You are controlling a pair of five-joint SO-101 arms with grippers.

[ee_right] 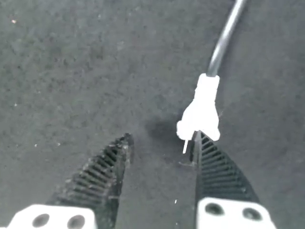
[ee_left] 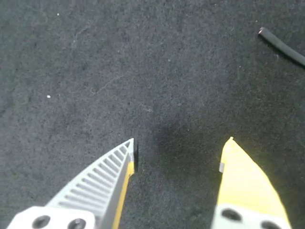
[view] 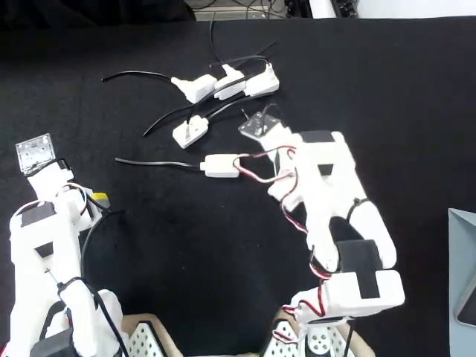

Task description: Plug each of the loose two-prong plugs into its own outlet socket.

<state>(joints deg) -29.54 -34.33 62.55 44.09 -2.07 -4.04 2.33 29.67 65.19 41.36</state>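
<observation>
My right gripper is open just above the black cloth. A small white two-prong plug lies by one fingertip, prongs toward the gripper, its black cable running away. In the high view this gripper sits at the table's middle, near a white outlet block and another white block. Three more white plug pieces lie together farther back. My left gripper is open over bare cloth at the left side, holding nothing.
Black cables trail left from the white pieces, and one cable end lies ahead of the left gripper. A grey-blue object stands at the right edge. The table's far edge runs behind the plugs.
</observation>
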